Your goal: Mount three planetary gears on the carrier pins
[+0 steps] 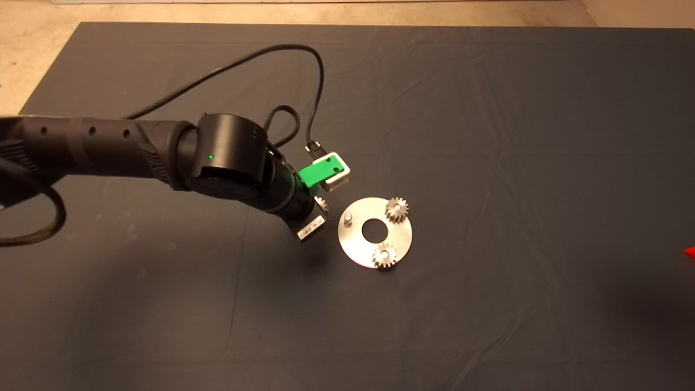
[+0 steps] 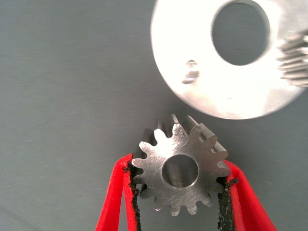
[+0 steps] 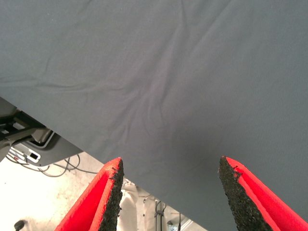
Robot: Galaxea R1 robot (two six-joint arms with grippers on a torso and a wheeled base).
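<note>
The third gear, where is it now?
The third gear is clamped in the left tool, above the mat just left of the disc, near its bare pin.

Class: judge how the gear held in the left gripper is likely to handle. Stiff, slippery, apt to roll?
The gear, solid metal, is probably rigid and heavy for its size. Its shiny teeth may slip between the left gripper pads. Dropped on edge, it might roll across the mat.

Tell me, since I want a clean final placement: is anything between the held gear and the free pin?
Nothing visible. The left gripper holds the third gear beside the disc; only bare mat separates it from the empty pin.
</note>
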